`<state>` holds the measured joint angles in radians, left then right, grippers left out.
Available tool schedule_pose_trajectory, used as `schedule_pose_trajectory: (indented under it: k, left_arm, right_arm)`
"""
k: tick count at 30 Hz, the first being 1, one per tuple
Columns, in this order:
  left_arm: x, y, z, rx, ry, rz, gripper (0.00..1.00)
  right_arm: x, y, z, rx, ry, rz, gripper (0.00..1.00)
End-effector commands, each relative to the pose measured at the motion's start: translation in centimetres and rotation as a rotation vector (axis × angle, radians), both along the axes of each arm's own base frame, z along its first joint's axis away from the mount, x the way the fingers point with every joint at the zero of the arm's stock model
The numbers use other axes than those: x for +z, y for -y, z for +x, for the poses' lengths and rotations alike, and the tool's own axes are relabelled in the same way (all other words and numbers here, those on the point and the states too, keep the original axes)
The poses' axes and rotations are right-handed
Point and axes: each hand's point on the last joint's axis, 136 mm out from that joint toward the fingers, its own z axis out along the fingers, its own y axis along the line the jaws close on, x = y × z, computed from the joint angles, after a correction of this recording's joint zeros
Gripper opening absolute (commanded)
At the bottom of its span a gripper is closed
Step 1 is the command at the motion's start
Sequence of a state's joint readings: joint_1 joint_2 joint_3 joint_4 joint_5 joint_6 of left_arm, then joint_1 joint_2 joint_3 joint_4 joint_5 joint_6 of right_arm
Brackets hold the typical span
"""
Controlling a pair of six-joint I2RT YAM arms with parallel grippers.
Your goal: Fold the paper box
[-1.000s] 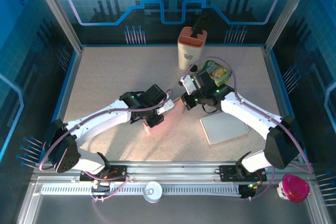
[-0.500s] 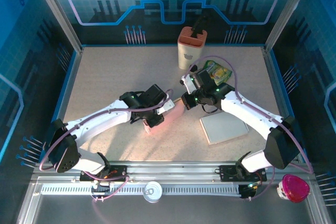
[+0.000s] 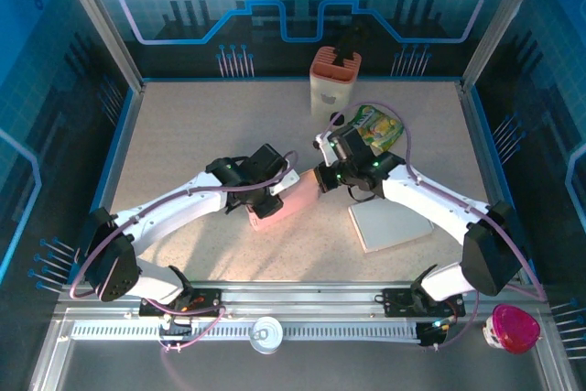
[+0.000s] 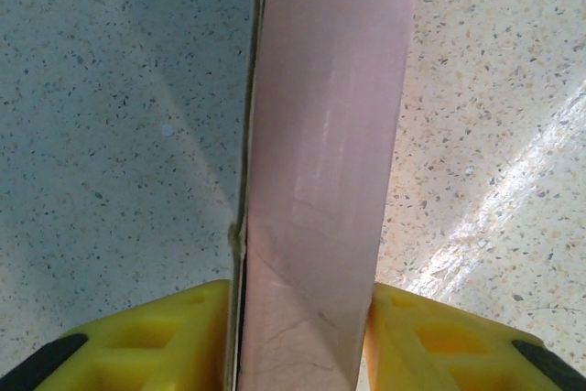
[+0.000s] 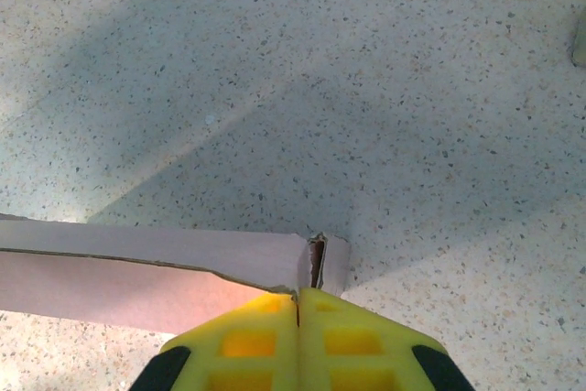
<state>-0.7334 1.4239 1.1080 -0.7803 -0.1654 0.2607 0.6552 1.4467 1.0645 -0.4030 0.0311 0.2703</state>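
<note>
Top external: we judge box [image 3: 287,198] half-formed, ends unclosed | left gripper [image 4: 298,336] part-open, clamping box sides | right gripper [image 5: 298,304] closed at box end.

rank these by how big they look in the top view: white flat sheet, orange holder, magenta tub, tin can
1. white flat sheet and orange holder: too alike to split, and the sheet is partly hidden
2. magenta tub
3. tin can

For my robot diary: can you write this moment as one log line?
left jaws: around paper box | right jaws: shut at its end
</note>
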Motion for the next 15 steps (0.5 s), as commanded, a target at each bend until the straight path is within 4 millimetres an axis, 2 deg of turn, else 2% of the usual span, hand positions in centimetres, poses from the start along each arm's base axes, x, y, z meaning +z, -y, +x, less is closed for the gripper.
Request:
schedule_pose_trajectory:
  k: [1, 6, 15]
  left_arm:
    - [0.8, -1.0, 0.2, 0.044, 0.017, 0.006, 0.41]
    - [1.6, -0.9, 0.3, 0.057, 0.036, -0.019, 0.43]
    - [5.9, -0.9, 0.1, 0.168, 0.14, -0.207, 0.52]
  right_arm:
    - [-1.8, 0.9, -1.1, -0.033, -0.036, -0.058, 0.0]
    - [-1.0, 0.9, -1.1, -0.053, -0.001, -0.061, 0.0]
    - [-0.7, -0.1, -1.3, -0.073, 0.011, -0.065, 0.0]
